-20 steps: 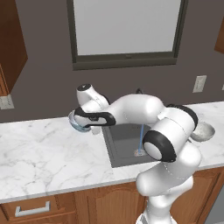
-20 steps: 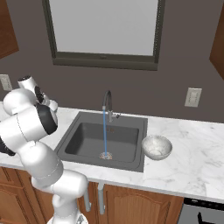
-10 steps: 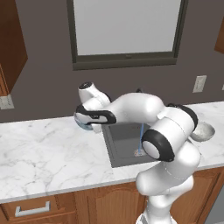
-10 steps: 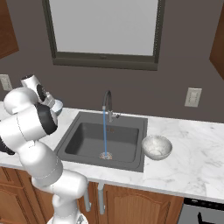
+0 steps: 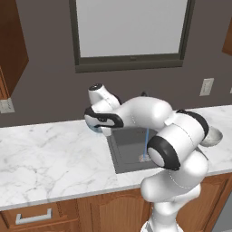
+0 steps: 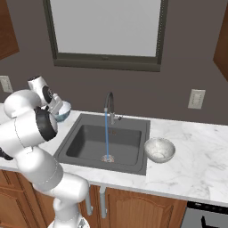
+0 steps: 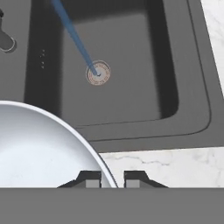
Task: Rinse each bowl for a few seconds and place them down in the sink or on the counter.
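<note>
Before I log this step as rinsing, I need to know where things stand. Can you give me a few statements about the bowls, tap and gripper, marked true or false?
1. Water runs from the faucet into the sink. True.
2. The gripper is shut on the rim of the light blue bowl. True.
3. The light blue bowl is under the stream. False: it is held at the sink's left edge, clear of the water.
4. The speckled bowl lies in the basin. False: it sits on the counter, right of the sink.
5. The speckled bowl stands upright. True.
</note>
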